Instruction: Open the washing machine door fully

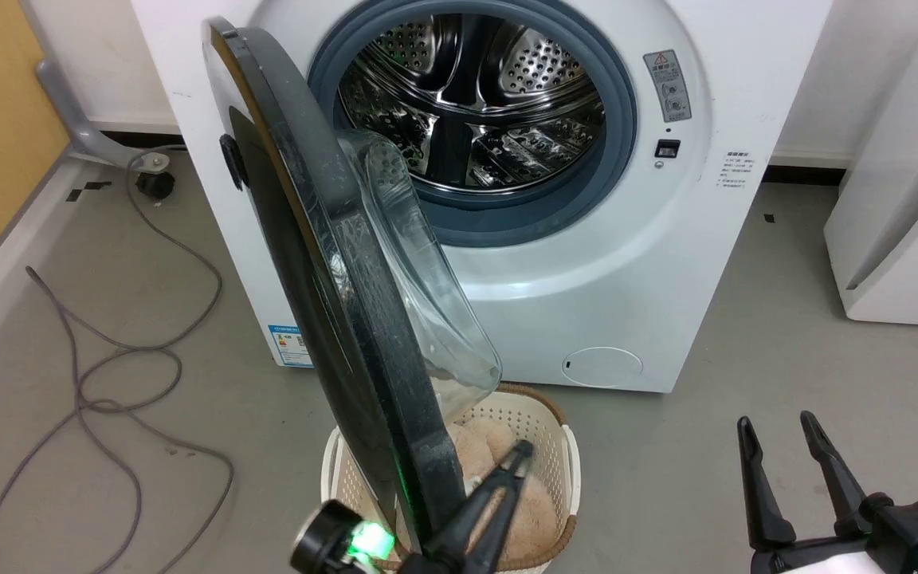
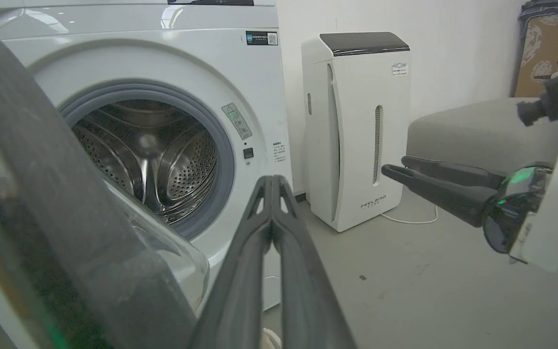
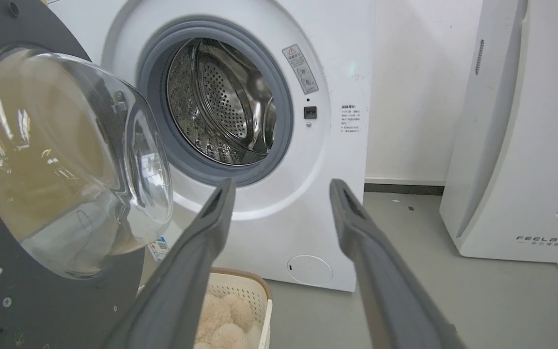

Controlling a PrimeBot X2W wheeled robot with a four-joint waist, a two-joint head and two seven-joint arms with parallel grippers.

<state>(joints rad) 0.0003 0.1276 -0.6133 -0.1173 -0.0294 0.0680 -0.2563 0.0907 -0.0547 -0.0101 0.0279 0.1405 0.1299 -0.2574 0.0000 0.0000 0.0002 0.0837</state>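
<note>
As seen from the head, washing machine door (image 1: 347,319) swung out left of the drum opening (image 1: 475,104), nearly edge-on, long axis upper left to lower right, glass bowl (image 1: 419,263) facing right. Beside its lower rim, above basket (image 1: 562,446), left fingers (image 1: 507,478) pressed together; right fingers (image 1: 755,478) spread wide, empty. From the right wrist, its broad inner face in sight.

Swung door (image 1: 331,263) above basket (image 1: 555,446); drum mouth (image 1: 471,104) unobstructed

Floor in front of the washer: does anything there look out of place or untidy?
Nothing looks spilled or broken. A grey cable lies in loose loops on the floor left of the washer, and the basket stands right under the open door, whose lower edge hangs over it.
</note>
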